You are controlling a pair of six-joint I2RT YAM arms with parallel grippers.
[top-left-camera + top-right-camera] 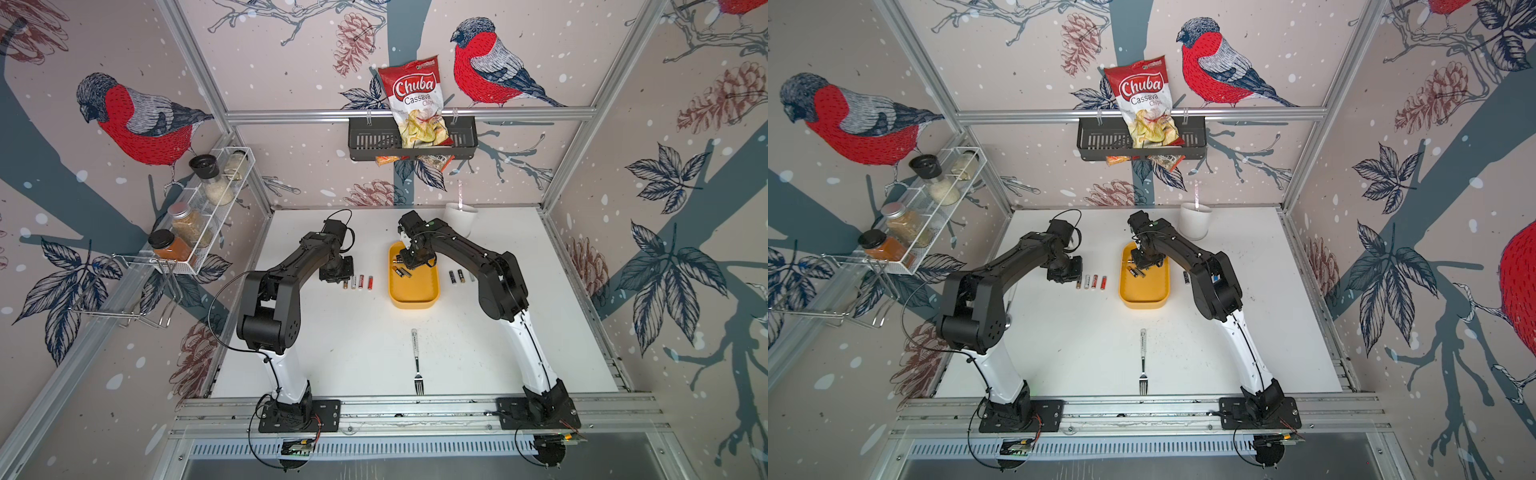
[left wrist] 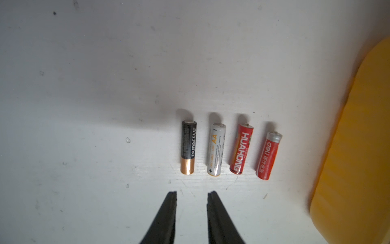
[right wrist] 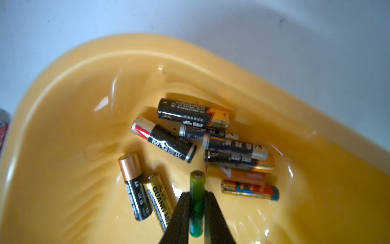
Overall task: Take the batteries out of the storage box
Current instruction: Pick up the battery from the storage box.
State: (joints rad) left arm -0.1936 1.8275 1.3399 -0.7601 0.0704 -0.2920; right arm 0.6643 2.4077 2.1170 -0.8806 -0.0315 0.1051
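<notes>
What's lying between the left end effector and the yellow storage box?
A row of four batteries lies between the left end effector and the storage box; both top views show it.

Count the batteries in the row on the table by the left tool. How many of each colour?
Black-and-copper battery: 1
Silver battery: 1
Red batteries: 2
Total: 4
</notes>
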